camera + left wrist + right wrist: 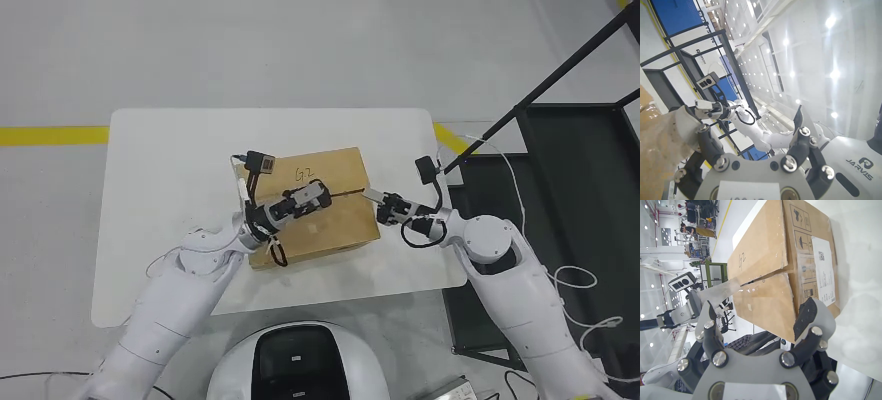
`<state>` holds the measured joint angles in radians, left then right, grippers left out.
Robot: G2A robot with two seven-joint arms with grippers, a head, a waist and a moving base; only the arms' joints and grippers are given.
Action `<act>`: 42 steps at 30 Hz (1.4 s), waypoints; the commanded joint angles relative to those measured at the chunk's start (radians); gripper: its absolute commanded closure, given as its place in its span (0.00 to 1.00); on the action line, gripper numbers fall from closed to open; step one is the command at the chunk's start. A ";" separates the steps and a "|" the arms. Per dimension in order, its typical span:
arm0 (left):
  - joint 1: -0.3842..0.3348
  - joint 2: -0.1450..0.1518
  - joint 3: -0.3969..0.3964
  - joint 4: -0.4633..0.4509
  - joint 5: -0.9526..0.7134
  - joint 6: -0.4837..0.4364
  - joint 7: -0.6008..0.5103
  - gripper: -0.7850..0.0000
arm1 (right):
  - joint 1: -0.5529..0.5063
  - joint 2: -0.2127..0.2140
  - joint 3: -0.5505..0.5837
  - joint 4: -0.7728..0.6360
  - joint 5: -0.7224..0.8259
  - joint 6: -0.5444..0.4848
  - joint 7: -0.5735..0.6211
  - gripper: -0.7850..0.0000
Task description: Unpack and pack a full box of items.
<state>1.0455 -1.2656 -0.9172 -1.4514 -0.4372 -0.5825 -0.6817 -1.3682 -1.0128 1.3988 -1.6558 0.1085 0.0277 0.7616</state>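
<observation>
A closed cardboard box stands in the middle of the white table. Its two top flaps meet at a seam that gapes slightly. My left gripper is over the box top, open; in the right wrist view a strip of clear tape runs from it to the seam's end. In the left wrist view the left gripper has cardboard beside one finger. My right gripper is at the box's right end, open, with the box just ahead of the gripper and nothing between its fingers.
A white label is stuck on the box's end face. A black metal rack stands close to the table's right edge. A yellow line runs across the floor on the left. Bare table lies left of the box.
</observation>
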 commanded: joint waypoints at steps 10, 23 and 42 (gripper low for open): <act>-0.009 -0.006 -0.007 -0.084 -0.041 0.018 -0.048 0.00 | -0.007 -0.001 0.007 0.019 0.016 -0.022 -0.016 0.00; 0.194 0.053 -0.300 -0.233 -0.146 -0.005 -0.115 0.00 | 0.010 0.000 -0.001 -0.003 -0.038 -0.041 -0.024 0.00; 0.385 0.091 -0.629 -0.119 -0.141 -0.062 0.006 0.00 | 0.051 -0.003 -0.044 -0.058 -0.057 -0.167 0.035 0.00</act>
<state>1.4288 -1.1750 -1.5395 -1.5853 -0.5866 -0.6375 -0.6834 -1.3274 -1.0149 1.3645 -1.7148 0.0550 -0.1250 0.7909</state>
